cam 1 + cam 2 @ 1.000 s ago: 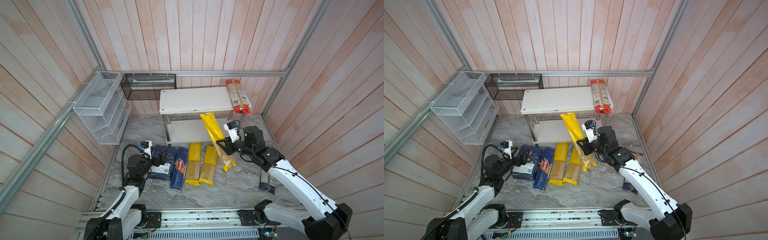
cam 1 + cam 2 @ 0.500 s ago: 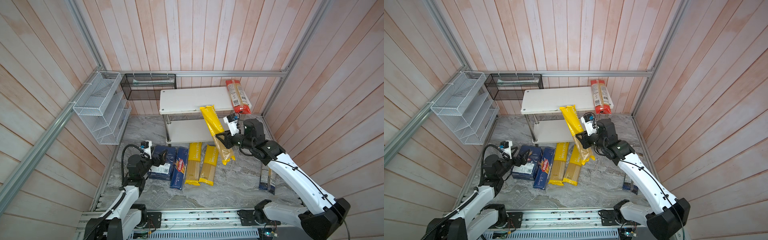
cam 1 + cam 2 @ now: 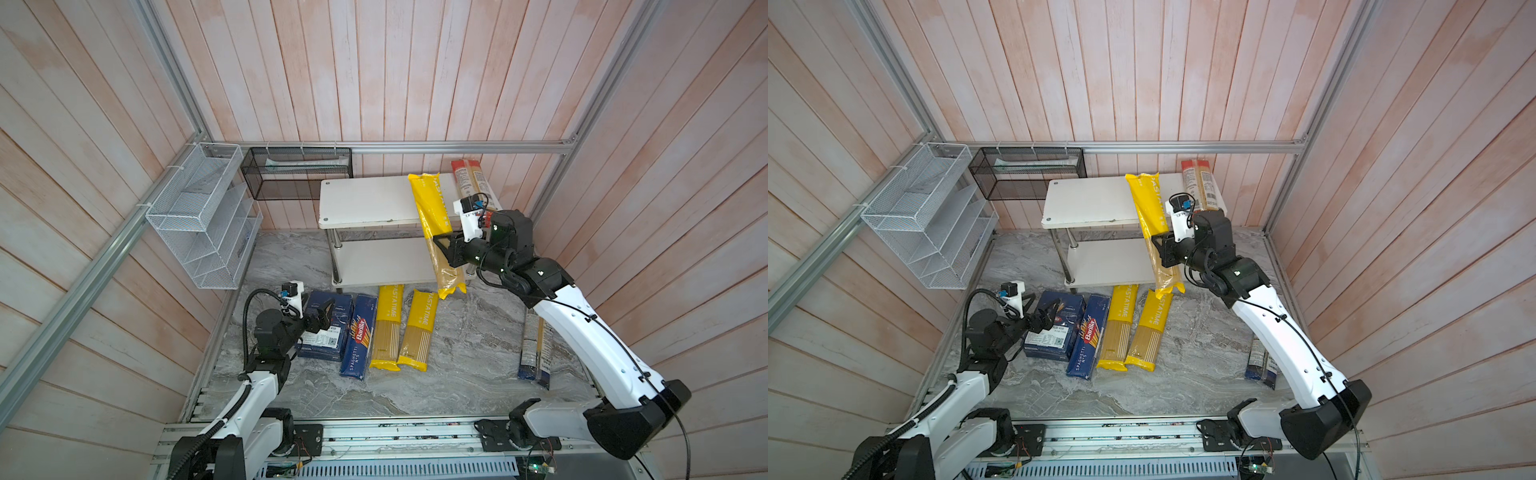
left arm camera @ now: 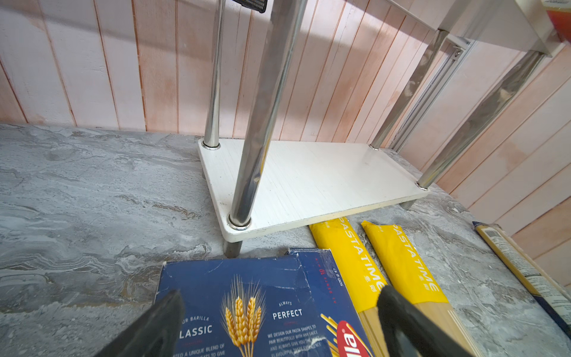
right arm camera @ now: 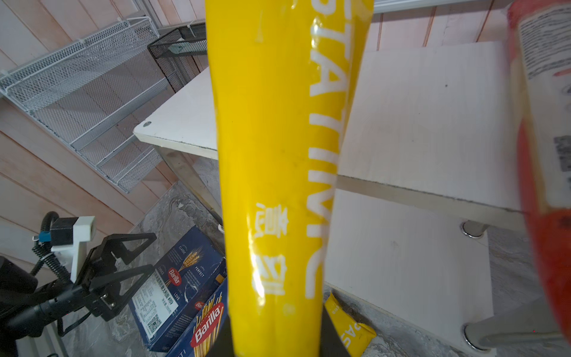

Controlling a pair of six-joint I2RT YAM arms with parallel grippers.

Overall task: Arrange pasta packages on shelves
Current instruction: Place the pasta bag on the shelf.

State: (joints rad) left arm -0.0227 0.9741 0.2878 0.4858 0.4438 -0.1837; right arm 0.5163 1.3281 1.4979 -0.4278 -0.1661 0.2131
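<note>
My right gripper is shut on a long yellow PASTATIME bag, held tilted with its upper end over the right part of the shelves' top board; the right wrist view shows this bag filling the middle. A red-ended bag lies on that board's right edge. On the floor in front lie two yellow bags, a blue Barilla pack and a wider Barilla box. My left gripper hovers open over the box. A dark-ended clear bag lies at the right.
A white wire-mesh organizer hangs on the left wall and a black mesh basket on the back wall beside the rack. The lower board carries nothing. Wooden walls close in on three sides.
My right arm has raised the yellow bag and carried it back, so its upper end now reaches over the top board. The left arm has not moved.
</note>
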